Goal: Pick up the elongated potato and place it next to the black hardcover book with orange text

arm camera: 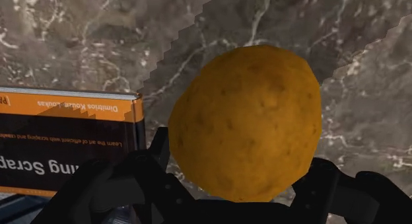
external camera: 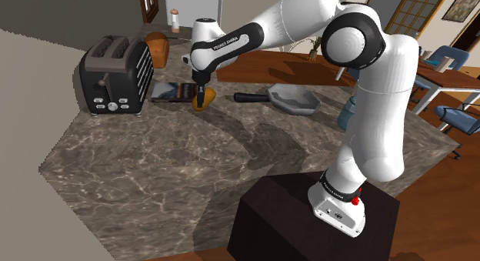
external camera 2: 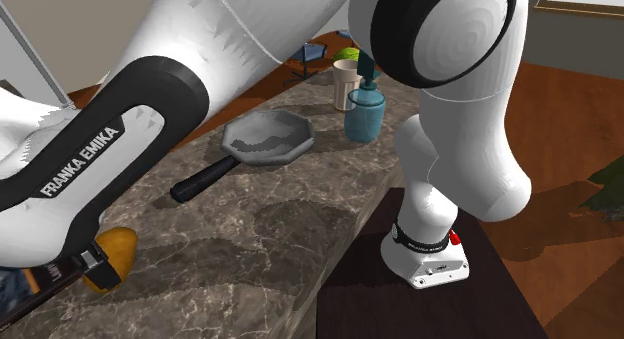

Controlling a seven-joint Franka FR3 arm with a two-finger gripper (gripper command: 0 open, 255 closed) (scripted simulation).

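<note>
Hand pinching potato, long axis pointing down toward worktop; book lying just beside.

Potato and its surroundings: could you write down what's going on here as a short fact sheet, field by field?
Held thing: orange-brown potato, clasped by the black gripper
Where: over the marbled counter, close beside the book
Book look: black cover, orange band and text, lying flat
Book's other neighbour: dark toaster
Also on the counter: grey pan with black handle, blue bottle
Potato lifted or resting: cannot tell
</note>
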